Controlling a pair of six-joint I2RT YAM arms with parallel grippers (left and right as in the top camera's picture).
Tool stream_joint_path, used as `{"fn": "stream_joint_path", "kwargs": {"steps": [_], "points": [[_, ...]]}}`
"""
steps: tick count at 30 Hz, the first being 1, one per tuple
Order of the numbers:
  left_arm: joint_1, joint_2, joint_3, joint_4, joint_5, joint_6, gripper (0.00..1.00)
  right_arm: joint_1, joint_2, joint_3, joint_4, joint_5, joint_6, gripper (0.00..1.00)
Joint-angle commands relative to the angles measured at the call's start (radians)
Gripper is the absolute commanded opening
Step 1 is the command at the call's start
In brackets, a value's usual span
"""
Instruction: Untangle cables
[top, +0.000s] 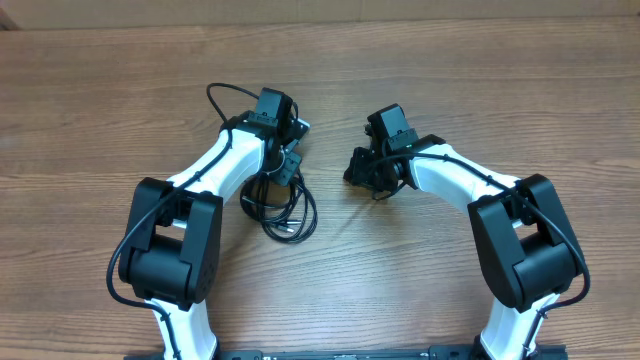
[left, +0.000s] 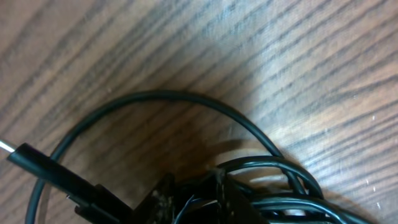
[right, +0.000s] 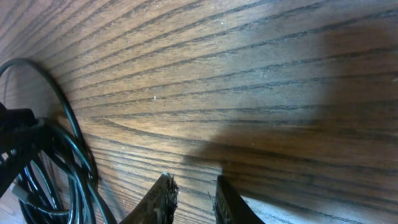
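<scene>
The cables (top: 291, 214) lie as a tangled black bundle on the wood, just below my left gripper (top: 288, 166). One loop (top: 228, 92) sticks out toward the far side. In the left wrist view a cable (left: 186, 98) arcs over the table and a plug (left: 43, 169) with a metal tip lies at the left. My left gripper (left: 196, 194) has its jaws slightly apart, with thin strands lying in the gap. My right gripper (top: 358, 172) stands to the right of the bundle. Its fingers (right: 165, 196) are apart over bare wood, and the cables (right: 68, 155) lie to their left.
Both white-and-black arms reach in from the near edge, the left arm (top: 215, 165) and the right arm (top: 450, 175). Thicker black wires run along them. The wooden table (top: 480, 70) stretches all around.
</scene>
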Motion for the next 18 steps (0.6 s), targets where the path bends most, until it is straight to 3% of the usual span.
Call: {"fn": "stream_joint_path", "kwargs": {"steps": [1,18], "points": [[0.002,0.012,0.015,-0.03,-0.013,-0.018,0.27,0.001,0.009,-0.01,0.005,0.002,0.0,0.22],[0.002,0.017,-0.041,0.046,-0.006,-0.019,0.27,0.001,0.009,-0.01,0.004,0.002,0.0,0.22]]}}
